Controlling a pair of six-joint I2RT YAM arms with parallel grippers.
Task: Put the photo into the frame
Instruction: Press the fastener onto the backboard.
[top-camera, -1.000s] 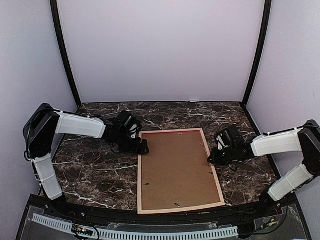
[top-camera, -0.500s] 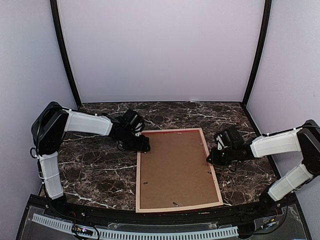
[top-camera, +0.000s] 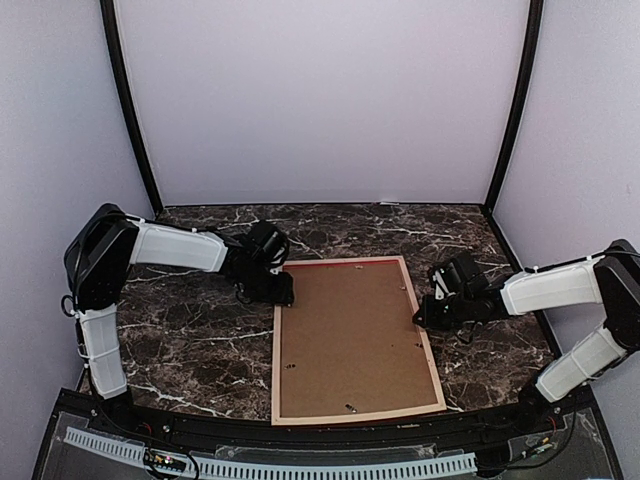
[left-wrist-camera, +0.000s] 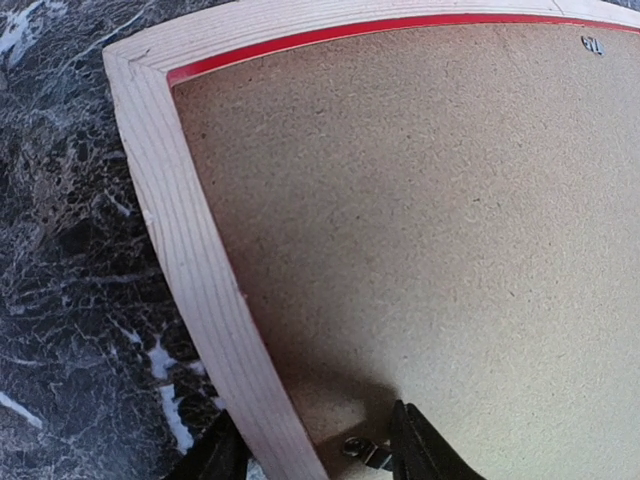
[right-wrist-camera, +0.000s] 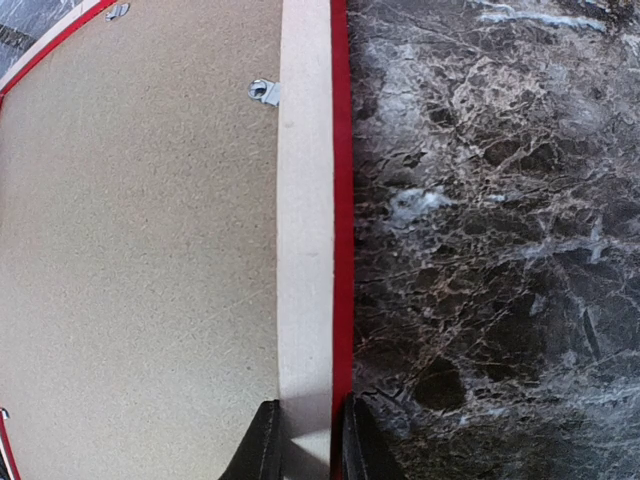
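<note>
The frame (top-camera: 275, 370) lies face down on the table, pale wood back up, with a thin red edge showing. A brown backing board (top-camera: 350, 335) fills it. My left gripper (top-camera: 283, 295) is at the frame's far left corner. In the left wrist view it (left-wrist-camera: 318, 455) is open, its fingers straddling the left rail (left-wrist-camera: 190, 240) and a small metal tab (left-wrist-camera: 360, 450). My right gripper (top-camera: 420, 318) is on the right rail. In the right wrist view it (right-wrist-camera: 312, 445) is shut on that rail (right-wrist-camera: 305, 200). The photo is hidden or out of view.
The table (top-camera: 190, 340) is dark veined marble, walled by pale panels on three sides. Another metal tab (right-wrist-camera: 263, 91) sits on the backing board by the right rail. The frame's near edge lies close to the table's front edge.
The frame has barely moved. My left gripper is still at its far left corner. The right gripper kept its hold.
</note>
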